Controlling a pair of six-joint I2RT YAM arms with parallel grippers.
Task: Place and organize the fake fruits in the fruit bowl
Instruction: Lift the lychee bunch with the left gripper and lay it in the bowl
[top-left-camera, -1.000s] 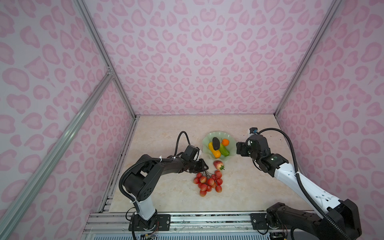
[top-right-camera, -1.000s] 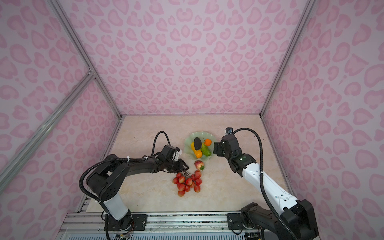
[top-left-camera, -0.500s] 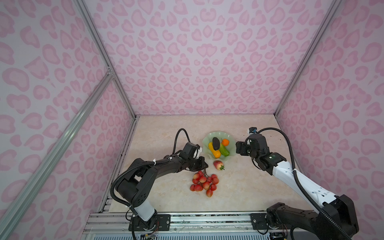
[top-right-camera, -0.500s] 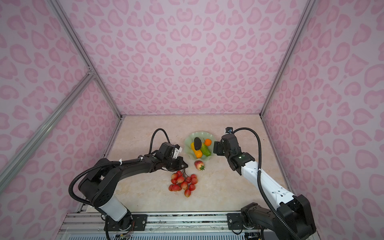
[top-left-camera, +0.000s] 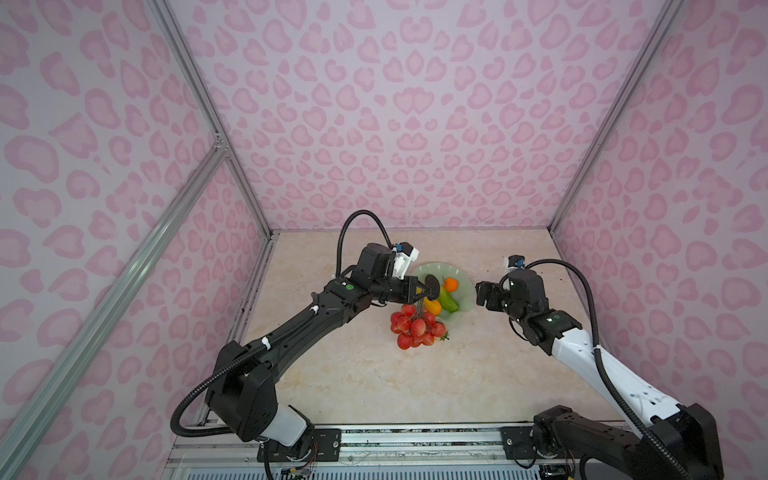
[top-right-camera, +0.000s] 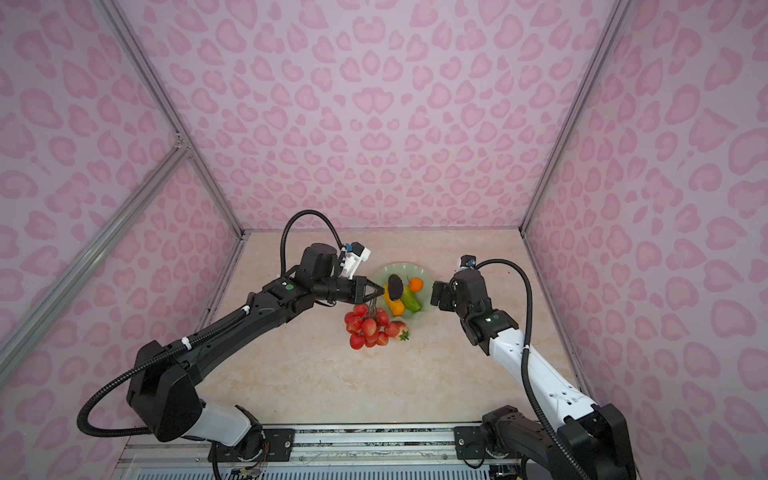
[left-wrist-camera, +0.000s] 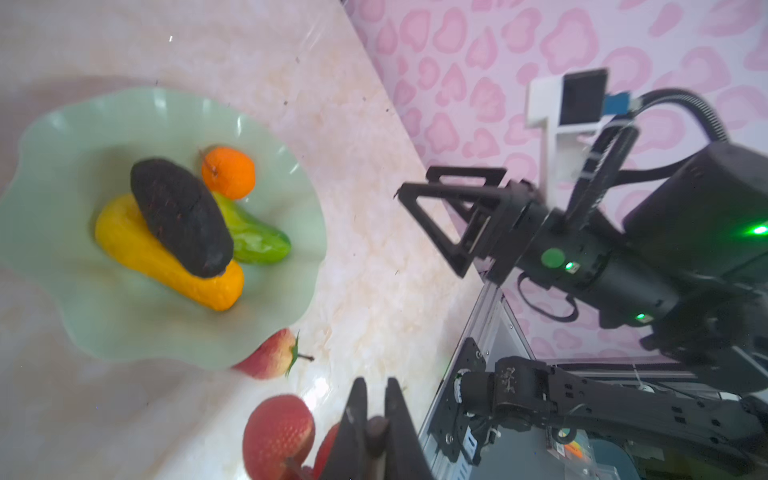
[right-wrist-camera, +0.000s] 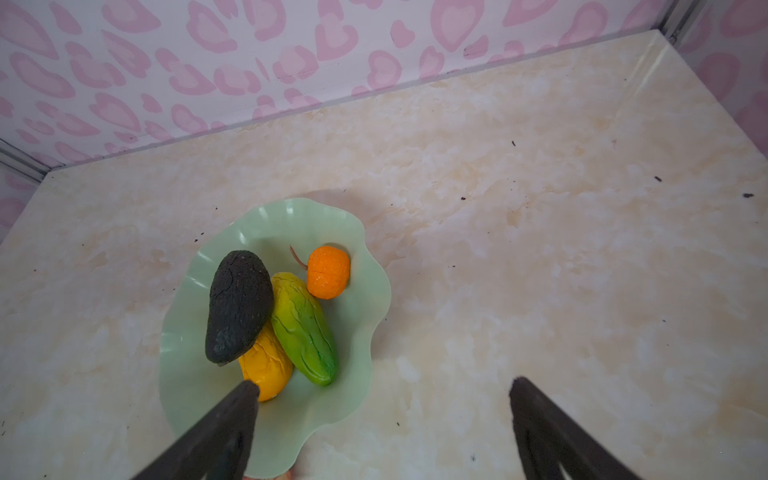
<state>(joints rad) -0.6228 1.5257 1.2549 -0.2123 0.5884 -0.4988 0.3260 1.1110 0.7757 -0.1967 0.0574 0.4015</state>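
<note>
One berry cluster (top-left-camera: 415, 328) is now lifted, pinched in the left end effector (top-left-camera: 422, 292), ready for the fruit bowl (top-left-camera: 462, 276); right end effector (top-left-camera: 484, 294) wide.

A glossy, smooth mint-green fruit bowl (right-wrist-camera: 376, 291) is shown on a polished, marble-look table (right-wrist-camera: 540, 249). The avocado-like oval (right-wrist-camera: 239, 305) is seen as matt and rough; the small orange (right-wrist-camera: 328, 272) as finely dimpled; the green-yellow oblong (right-wrist-camera: 305, 328) as waxy and creased. A shiny plastic sheen is seen on the red berry cluster (top-left-camera: 413, 328).
</note>
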